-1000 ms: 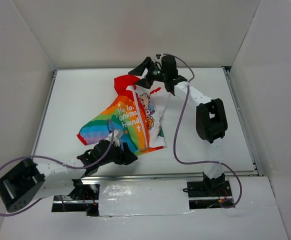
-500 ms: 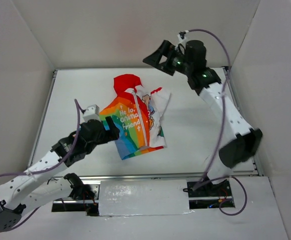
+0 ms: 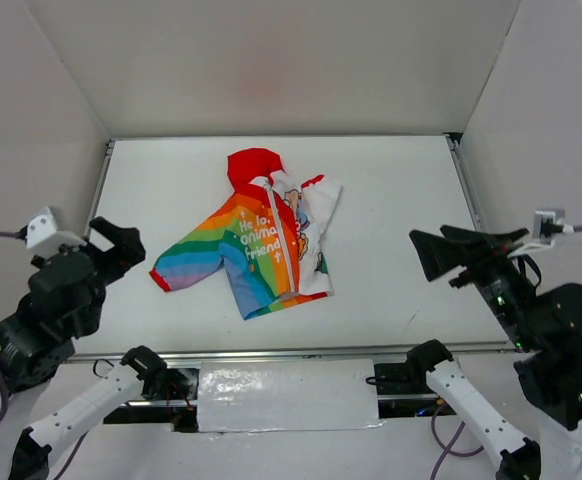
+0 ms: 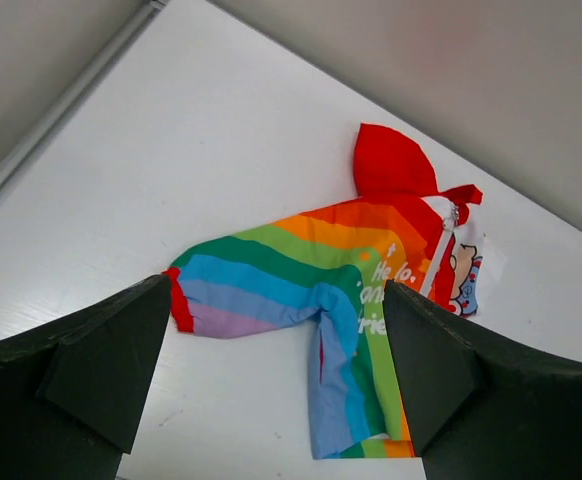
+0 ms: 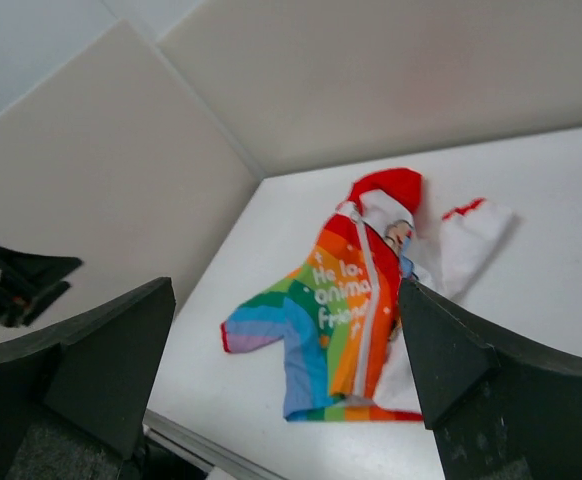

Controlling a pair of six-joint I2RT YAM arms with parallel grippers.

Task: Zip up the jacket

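Bright, even, diffuse light filled the white enclosure. The desk (image 3: 401,210) looked uniformly white, and the jacket (image 3: 266,240) cast only a thin, soft shadow. The overhead view was sharp. In the wrist views, the left pincer (image 4: 276,300) and right pincer (image 5: 286,288) sat dark and blurred along the near edge, and the right view was slightly hazy.

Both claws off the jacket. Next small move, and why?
Likely no new grasp; just park both. The zipper looks closed from hem to collar, the jacket lies flat, and the left claw and right claw are open, clear of it.
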